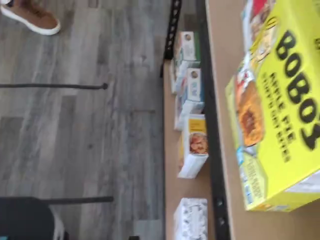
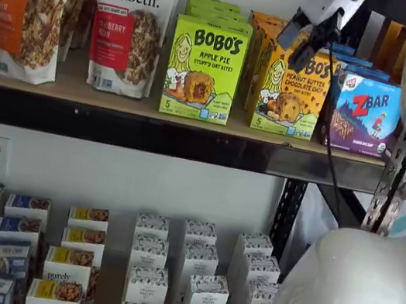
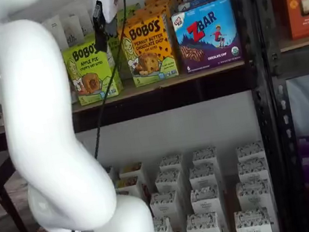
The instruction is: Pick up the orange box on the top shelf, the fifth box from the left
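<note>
Gripper hangs tilted up high, black fingers angled down. There's a visible gap between them. White arm bends big in front.

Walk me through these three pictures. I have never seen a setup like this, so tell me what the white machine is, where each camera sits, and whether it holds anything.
The white machine is a robot arm with a gripper of two black fingers. Two cameras face the shelves from the front; the third rides on the wrist and looks down, its picture turned sideways. On the top shelf stand granola bags, a lime-green Bobo's Apple Pie box, the orange box and a blue ZBar box. Small white boxes fill the lower level. The gripper hangs in front of the orange box's top. Nothing looks held, and the fingers are open.
</note>
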Robot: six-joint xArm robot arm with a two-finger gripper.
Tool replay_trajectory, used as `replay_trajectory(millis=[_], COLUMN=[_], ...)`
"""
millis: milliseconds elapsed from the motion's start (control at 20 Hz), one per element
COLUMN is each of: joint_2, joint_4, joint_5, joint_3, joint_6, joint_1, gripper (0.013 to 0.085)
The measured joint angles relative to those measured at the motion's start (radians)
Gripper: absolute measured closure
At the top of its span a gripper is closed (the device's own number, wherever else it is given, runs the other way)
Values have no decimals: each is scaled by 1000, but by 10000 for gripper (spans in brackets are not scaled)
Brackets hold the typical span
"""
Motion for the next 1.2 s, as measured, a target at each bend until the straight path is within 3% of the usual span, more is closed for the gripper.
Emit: replay_trajectory(millis=[450, 700, 850, 1200], joint_2=[54, 10, -22, -18], joint_4=[49, 66, 43, -58], joint_5=[-46, -231, -361, -439], joint_3=[-68, 9, 67, 95], joint_6=[13, 0, -7, -27], joint_1=[-8, -3, 17, 39], gripper=[130, 130, 130, 130])
